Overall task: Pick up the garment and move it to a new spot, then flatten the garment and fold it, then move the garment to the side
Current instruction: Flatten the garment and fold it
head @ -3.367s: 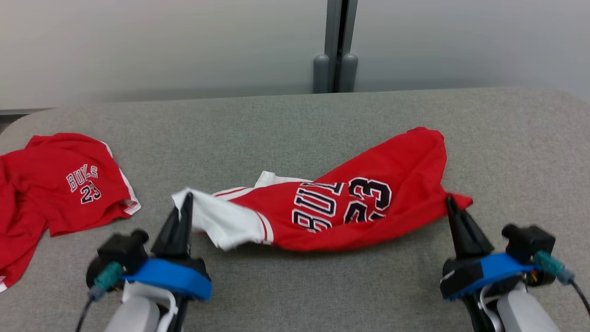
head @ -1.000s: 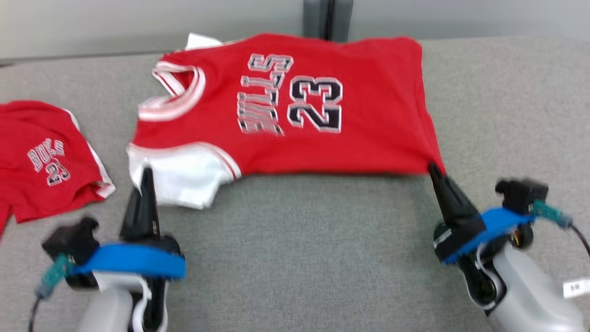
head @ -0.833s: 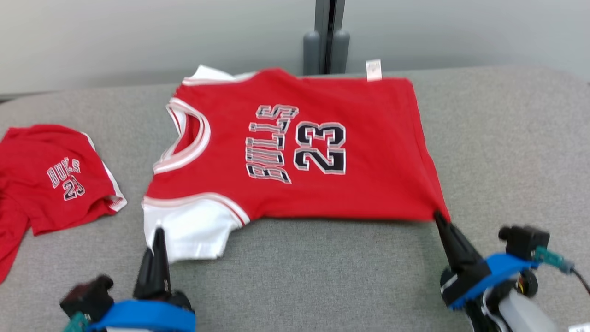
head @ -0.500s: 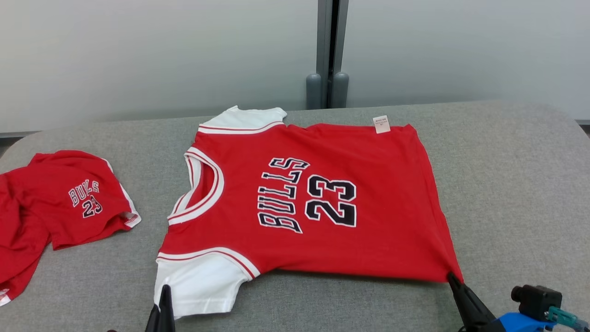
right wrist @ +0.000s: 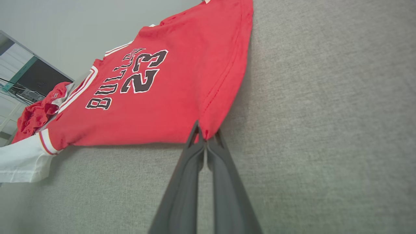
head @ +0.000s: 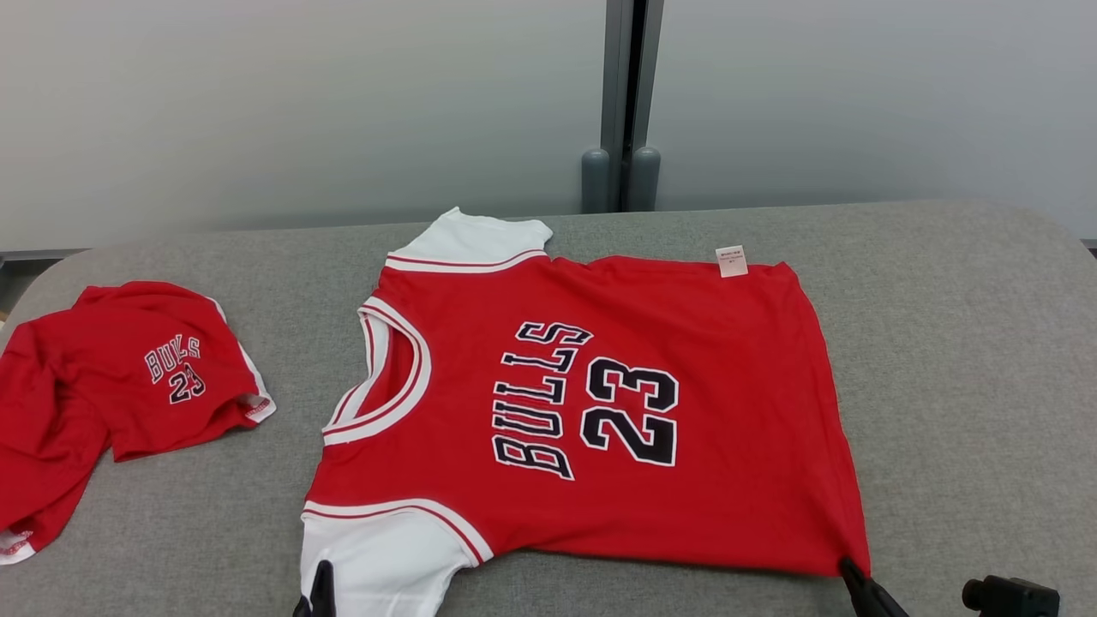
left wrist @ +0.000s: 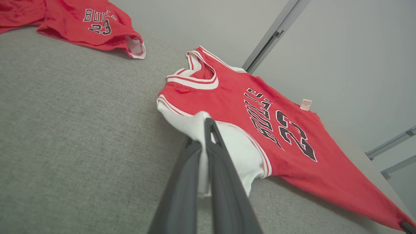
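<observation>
Jersey (head: pixel 591 403) lies spread front-up near the middle of the grey table (head: pixel 960 343), neck towards the robot's left, hem towards its right, far edge close to the table's back edge. The left gripper (left wrist: pixel 208 125) is closed, with the white near sleeve (left wrist: pixel 234 152) pinched between its fingers; the cloth there is lifted off the surface and bunched around the tips. The right gripper (right wrist: pixel 204 135) is also closed, gripping the near hem corner (right wrist: pixel 211 122), which is drawn to a taut point. The body of the jersey is mostly flat, but a shallow ridge runs up from the right-hand corner along the hem, and the near sleeve is not yet down. A pair of red shorts (head: pixel 128 386) lies crumpled at the left end, well apart from the work. Judgement: the step in hand is the flattening, and it is nearly complete. To finish it well, both arms should hold an even pull along the near edge, lower together until sleeve and corner touch the table, and only then release, so that neither end springs back into a wrinkle. The left side needs more care, since the sleeve is loose cloth and may fold under itself if dropped from height. Too much pull towards the robot could drag the whole piece off its spot.
</observation>
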